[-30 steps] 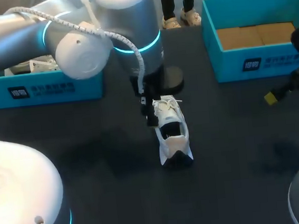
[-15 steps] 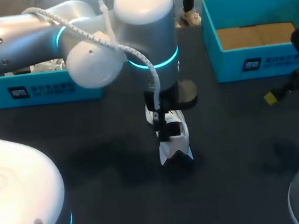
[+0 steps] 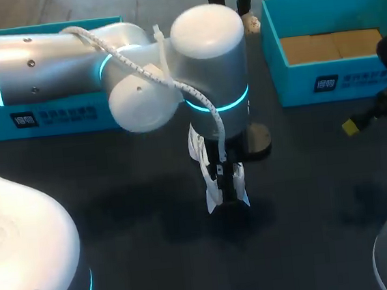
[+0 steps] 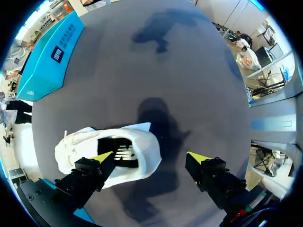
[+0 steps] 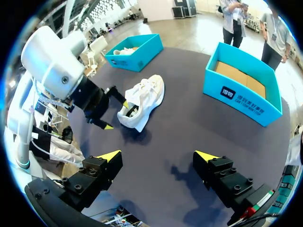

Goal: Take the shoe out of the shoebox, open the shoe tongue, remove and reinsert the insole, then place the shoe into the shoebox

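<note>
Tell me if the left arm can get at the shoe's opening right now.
Probably yes: the open left gripper hangs right over the shoe, one finger at its opening, the other over bare table, with nothing between.

The shoe [image 4: 147, 163] looks like soft white cloth, matt, on the bench [image 3: 156, 258] with its dark, smooth, matt top. The shoebox [image 3: 311, 85] at the far right seems matt cardboard, brown inside, and the left arm [image 3: 35, 64] has a smooth, glossy silver shell.
</note>
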Available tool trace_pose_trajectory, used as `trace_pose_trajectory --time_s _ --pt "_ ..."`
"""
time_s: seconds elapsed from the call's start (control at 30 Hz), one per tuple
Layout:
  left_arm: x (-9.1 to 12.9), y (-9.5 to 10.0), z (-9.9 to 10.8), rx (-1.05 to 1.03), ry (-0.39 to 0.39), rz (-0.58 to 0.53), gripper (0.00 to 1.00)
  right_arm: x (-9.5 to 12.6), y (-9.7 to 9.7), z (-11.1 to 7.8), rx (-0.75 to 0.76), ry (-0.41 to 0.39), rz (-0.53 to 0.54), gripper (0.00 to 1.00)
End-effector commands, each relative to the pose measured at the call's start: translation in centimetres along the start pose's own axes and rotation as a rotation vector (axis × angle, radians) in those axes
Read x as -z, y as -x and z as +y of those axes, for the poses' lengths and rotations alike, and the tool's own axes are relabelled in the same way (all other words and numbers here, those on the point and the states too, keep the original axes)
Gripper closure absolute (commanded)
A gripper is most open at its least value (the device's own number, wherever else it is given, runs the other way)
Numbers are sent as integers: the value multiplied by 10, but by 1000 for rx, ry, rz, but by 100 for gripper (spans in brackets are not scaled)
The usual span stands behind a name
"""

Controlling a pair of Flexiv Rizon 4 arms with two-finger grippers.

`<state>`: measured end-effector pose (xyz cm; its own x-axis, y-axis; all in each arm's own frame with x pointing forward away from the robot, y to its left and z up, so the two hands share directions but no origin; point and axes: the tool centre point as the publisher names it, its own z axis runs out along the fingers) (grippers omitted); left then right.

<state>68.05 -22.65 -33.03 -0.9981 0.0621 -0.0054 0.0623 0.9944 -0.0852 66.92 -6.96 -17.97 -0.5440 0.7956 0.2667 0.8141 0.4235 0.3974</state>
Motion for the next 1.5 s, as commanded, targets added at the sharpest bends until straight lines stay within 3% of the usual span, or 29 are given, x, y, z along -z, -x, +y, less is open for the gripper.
trace_pose_trajectory --time_s 0.03,0.63,1.03,1.07,1.13,1.2,1.27,1.37,1.5 --pt "-14 -1 1 11 -7 5 0 -1 0 0 -1 0 -2 0" --pt "-57 0 5 43 39 91 0 -1 0 0 -1 0 -2 0" --pt "-65 1 -3 21 64 111 0 -1 0 0 -1 0 -2 0" --pt "-66 0 -3 20 65 112 3 -1 0 0 -1 0 -2 0" --pt "-66 0 -2 19 67 116 24 -1 0 0 -1 0 -2 0" --pt "-66 -1 -1 19 69 117 55 -1 0 0 -1 0 -2 0" --pt "-66 -2 1 18 71 118 69 -1 0 0 -1 0 -2 0" --pt "-65 -3 3 15 68 123 100 -1 0 0 -1 0 -2 0" --pt "-64 -7 5 8 64 134 100 -1 0 0 -1 0 -2 0"
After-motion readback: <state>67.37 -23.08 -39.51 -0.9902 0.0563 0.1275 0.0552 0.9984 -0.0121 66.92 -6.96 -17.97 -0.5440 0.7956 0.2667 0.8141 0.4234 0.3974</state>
